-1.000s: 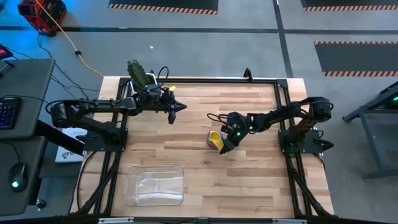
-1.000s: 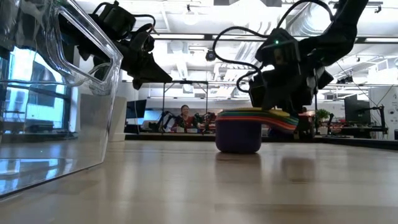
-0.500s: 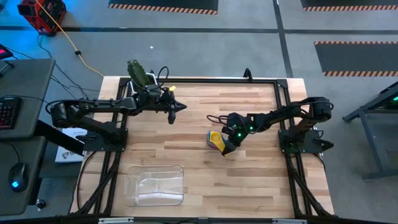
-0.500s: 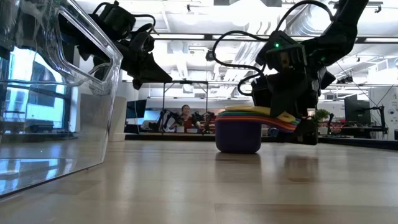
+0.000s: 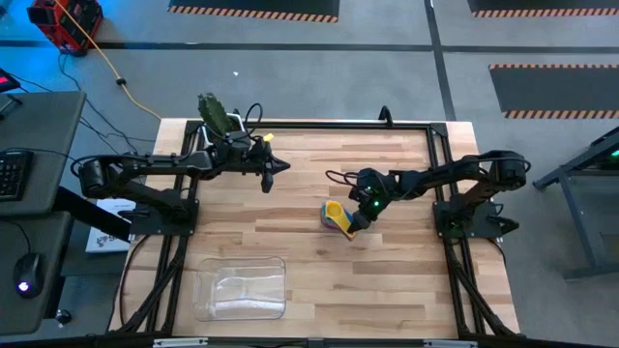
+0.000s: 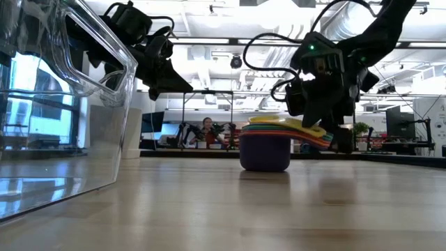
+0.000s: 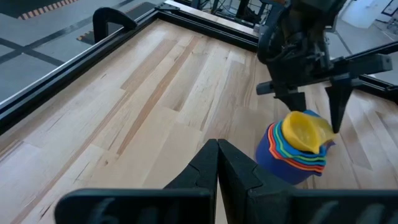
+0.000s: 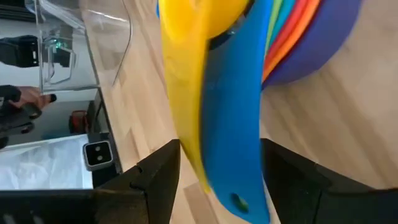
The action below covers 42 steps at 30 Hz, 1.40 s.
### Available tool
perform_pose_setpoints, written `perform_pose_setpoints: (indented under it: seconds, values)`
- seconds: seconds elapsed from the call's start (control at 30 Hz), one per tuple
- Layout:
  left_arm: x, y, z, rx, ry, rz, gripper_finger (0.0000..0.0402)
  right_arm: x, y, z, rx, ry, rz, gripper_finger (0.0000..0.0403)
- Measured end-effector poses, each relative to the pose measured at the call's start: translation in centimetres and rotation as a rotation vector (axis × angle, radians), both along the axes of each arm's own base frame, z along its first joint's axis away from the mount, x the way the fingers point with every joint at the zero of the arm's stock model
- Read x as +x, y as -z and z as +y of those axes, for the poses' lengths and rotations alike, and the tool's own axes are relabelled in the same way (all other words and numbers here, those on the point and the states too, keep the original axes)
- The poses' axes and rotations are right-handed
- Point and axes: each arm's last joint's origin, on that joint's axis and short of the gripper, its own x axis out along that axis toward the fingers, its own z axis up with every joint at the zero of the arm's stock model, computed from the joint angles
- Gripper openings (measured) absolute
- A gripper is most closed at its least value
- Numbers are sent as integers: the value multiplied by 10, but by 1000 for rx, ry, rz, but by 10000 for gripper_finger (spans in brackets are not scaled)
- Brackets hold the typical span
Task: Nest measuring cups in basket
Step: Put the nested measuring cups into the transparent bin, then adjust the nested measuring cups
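Cups, nested, now sit level as the right gripper straddles their handles, well apart from the basket

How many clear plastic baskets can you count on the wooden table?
1: the clear shallow rectangular plastic basket sits near the wooden table's front edge on the left arm's side, apart from the nested measuring cups.

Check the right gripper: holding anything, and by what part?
The right gripper straddles the handles of the nested cups, fingers on either side of the handles' ends. Whether they clamp cannot be told. The stack sits on the table.
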Motion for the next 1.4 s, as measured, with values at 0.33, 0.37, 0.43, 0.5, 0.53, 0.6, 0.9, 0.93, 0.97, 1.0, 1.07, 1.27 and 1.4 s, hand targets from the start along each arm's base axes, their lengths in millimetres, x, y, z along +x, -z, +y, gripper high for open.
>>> perform_pose_setpoints:
  seconds: [0.33, 0.37, 0.43, 0.5, 0.53, 0.6, 0.9, 0.93, 0.97, 1.0, 1.07, 1.27, 1.4]
  values:
    - [0, 0, 0, 0, 0, 0, 0, -3, 0, -11, 6, 11, -8, 209]
    - [0, 0, 0, 0, 0, 0, 0, -3, 0, -11, 17, 5, -9, 209]
    - [0, 0, 0, 0, 0, 0, 0, -3, 0, -10, 41, -15, -14, 209]
    - [0, 0, 0, 0, 0, 0, 0, -3, -1, -9, 66, -34, -17, 209]
    - [0, 0, 0, 0, 0, 0, 0, -3, -1, -10, 75, -40, -19, 209]
    - [0, 0, 0, 0, 0, 0, 0, -4, -3, -10, 77, -39, -22, 209]
    - [0, 0, 0, 1, 0, 0, 0, -11, -9, -14, 73, -42, -19, 209]
    - [0, 0, 0, 1, 0, 0, 0, -13, -9, -15, 78, -41, -9, 209]
    - [0, 0, 0, 1, 0, 0, 0, -13, -8, -16, 76, -40, -5, 209]
    - [0, 0, 0, 1, 0, 0, 0, -14, -8, -16, 71, -43, -6, 209]
    - [0, 0, 0, 1, 0, 1, 0, -14, -7, -18, 65, -36, 1, 209]
    - [0, 0, 0, 1, 0, 0, 0, -15, -6, -18, 40, -28, 8, 209]
    - [0, 0, 0, 1, 0, 0, 0, -16, -5, -21, -2, 0, 31, 209]
